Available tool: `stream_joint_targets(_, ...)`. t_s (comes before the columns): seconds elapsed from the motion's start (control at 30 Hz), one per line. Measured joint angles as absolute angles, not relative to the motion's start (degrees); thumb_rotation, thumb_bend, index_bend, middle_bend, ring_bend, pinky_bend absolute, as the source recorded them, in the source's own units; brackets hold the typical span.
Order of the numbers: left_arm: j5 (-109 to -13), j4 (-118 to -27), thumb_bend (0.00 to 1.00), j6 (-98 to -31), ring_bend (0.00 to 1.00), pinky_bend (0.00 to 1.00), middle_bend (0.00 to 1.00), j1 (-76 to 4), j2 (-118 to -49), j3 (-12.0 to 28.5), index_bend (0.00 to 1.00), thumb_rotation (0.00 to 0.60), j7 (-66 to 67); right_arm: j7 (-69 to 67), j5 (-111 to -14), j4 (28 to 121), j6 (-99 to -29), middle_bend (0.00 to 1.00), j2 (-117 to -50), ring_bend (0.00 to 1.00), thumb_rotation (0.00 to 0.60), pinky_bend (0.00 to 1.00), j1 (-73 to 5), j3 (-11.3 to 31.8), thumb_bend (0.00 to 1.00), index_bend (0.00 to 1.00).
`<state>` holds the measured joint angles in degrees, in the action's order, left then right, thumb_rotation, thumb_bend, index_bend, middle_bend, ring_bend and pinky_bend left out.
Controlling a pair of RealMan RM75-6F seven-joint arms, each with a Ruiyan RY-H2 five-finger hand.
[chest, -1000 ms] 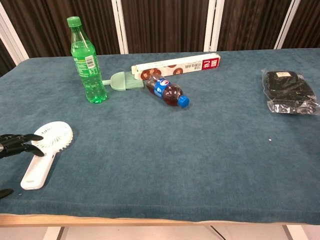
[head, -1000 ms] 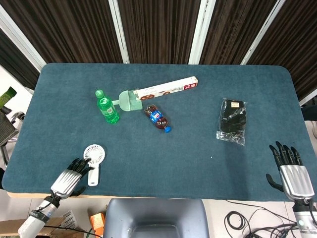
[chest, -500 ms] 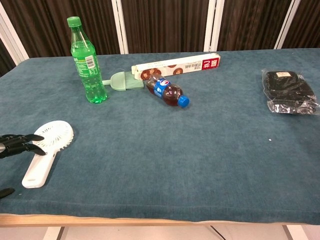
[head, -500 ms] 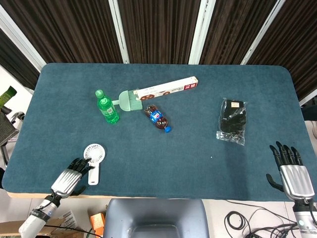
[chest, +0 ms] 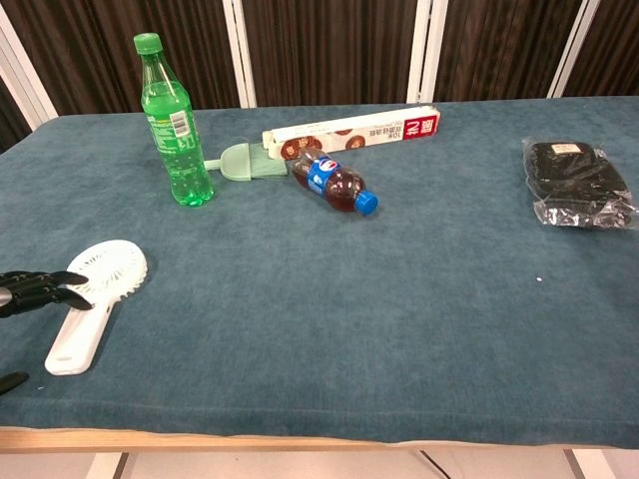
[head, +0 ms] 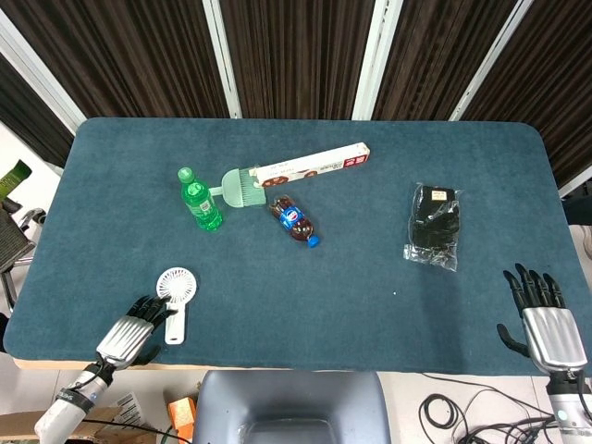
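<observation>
My left hand [head: 134, 330] hangs over the table's near left edge, fingers apart and holding nothing. Its dark fingertips [chest: 40, 287] reach to the white handheld fan [head: 173, 298], which lies flat beside them; whether they touch it I cannot tell. The same white fan [chest: 95, 299] lies near the left front edge in the chest view. My right hand [head: 541, 316] stands off the near right corner of the table, fingers spread and empty, nearest to the black packet [head: 435, 225].
A green bottle [chest: 176, 125] stands upright at the far left. Beside it lie a pale green brush [chest: 245, 162], a long white box [chest: 351, 130] and a small cola bottle [chest: 334, 183] on its side. The black packet [chest: 581, 182] lies at the right.
The fan has shifted a little to the right along the table by my left hand's fingertips. My right hand has not moved.
</observation>
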<state>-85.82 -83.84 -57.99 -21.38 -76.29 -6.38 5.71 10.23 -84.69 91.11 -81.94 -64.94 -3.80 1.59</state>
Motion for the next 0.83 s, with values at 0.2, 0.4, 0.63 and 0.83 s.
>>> stream_joint_targets(0.2, -92.43, -82.19, 0.39, -69.06, 0.00, 0.04, 0.00, -19.79, -76.29, -6.03, 0.00, 0.600, 0.78, 9.77, -85.06, 91.12, -82.47, 0.00, -64.79, 0.00, 0.600, 0.00, -3.55, 1.50, 0.27, 0.00)
stream_joint_targets(0.4, -98.57, -79.98, 0.30, -85.34, 0.00, 0.04, 0.00, -15.47, -75.46, -5.81, 0.00, 0.600, -2.52, 9.70, -85.47, 91.20, -82.71, 0.00, -64.77, 0.00, 0.600, 0.00, -3.46, 1.38, 0.26, 0.00)
stream_joint_targets(0.63, -98.87, -86.41, 0.23, -87.92, 0.00, 0.04, 0.00, -10.50, -71.23, -7.54, 0.00, 0.600, 2.73, 10.16, -86.04, 91.46, -82.69, 0.00, -64.90, 0.00, 0.600, 0.00, -3.54, 1.15, 0.26, 0.00)
stream_joint_targets(0.83, -98.94, -88.06, 0.23, -87.13, 0.00, 0.04, 0.00, -9.46, -69.92, -7.58, 0.00, 0.600, 4.06, 10.02, -86.50, 91.52, -83.02, 0.00, -64.83, 0.00, 0.600, 0.00, -3.40, 0.98, 0.26, 0.00)
